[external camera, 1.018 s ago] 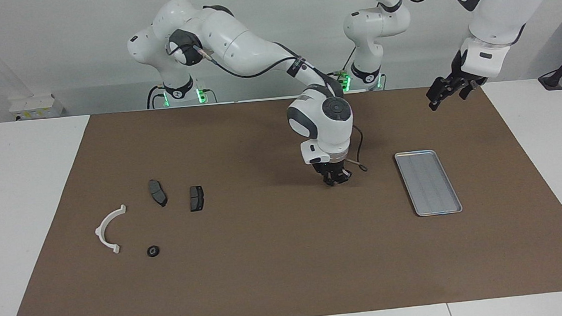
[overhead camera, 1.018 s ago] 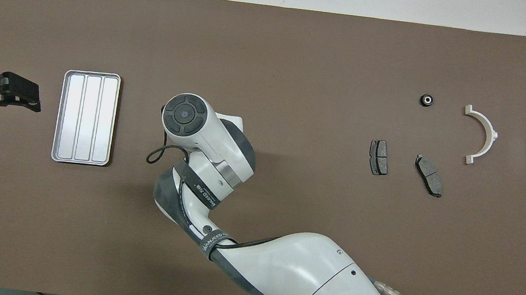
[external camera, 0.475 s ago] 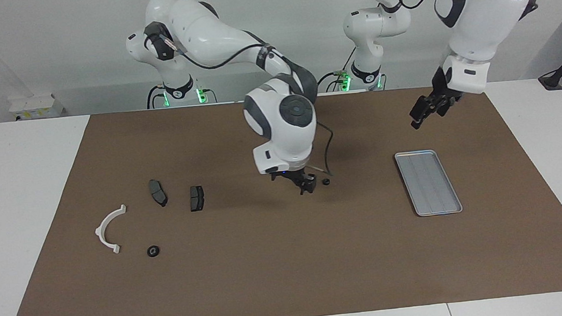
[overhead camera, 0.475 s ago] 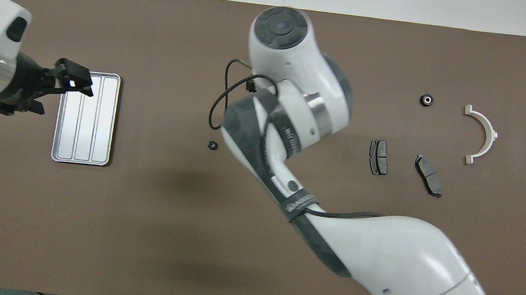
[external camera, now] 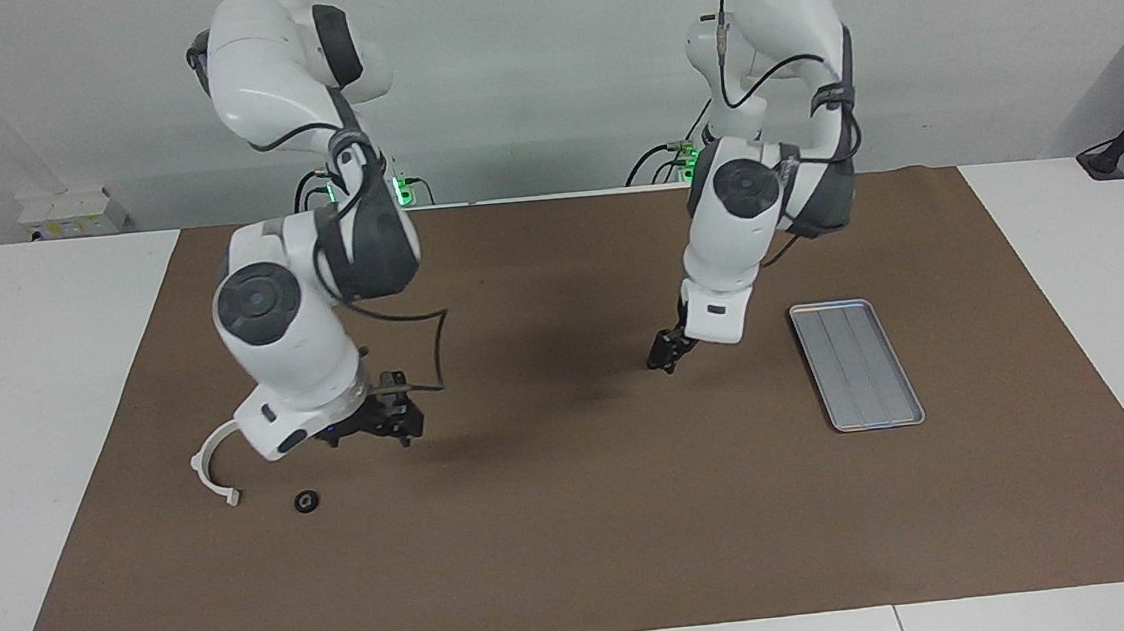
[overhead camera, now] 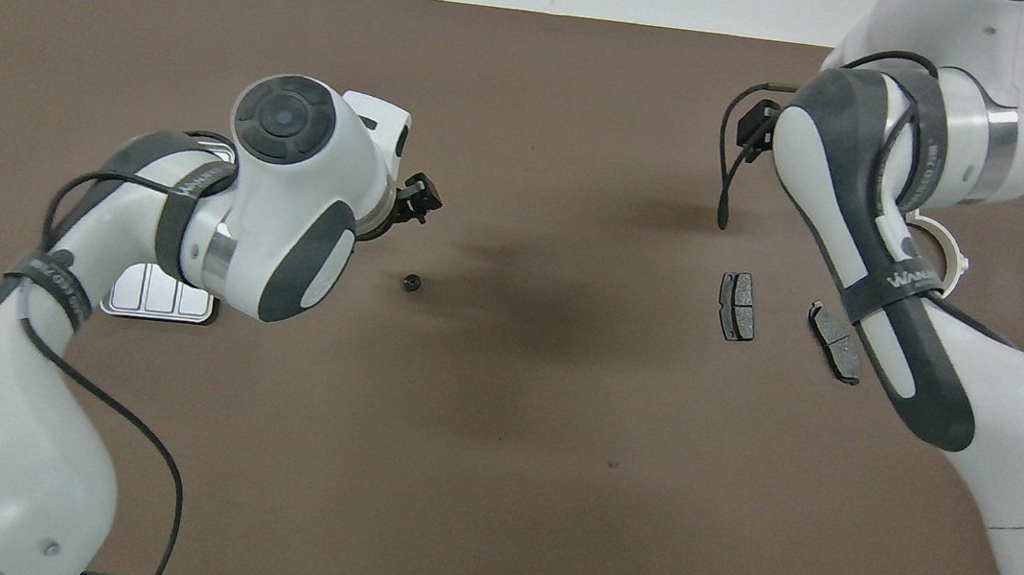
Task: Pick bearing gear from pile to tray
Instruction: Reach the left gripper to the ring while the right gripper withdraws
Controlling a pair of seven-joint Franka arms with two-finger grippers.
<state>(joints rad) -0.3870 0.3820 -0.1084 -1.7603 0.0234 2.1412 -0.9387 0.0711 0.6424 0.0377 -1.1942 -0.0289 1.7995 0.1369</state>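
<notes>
Overhead view: bearing gear (overhead camera: 412, 283) is now dropped on the bench (overhead camera: 547, 484) short of the tray (overhead camera: 154, 300), right gripper (external camera: 385, 425) is pulled away wide and empty, left gripper (external camera: 664, 356) is brought over it wide, so a relay's likely.

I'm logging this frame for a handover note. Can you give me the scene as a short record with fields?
left gripper: open, low over small black piece, mid-mat
right gripper: well past brake pads
tray: holds no parts, toward left arm's end
white bracket: on mat beside round black piece
</notes>
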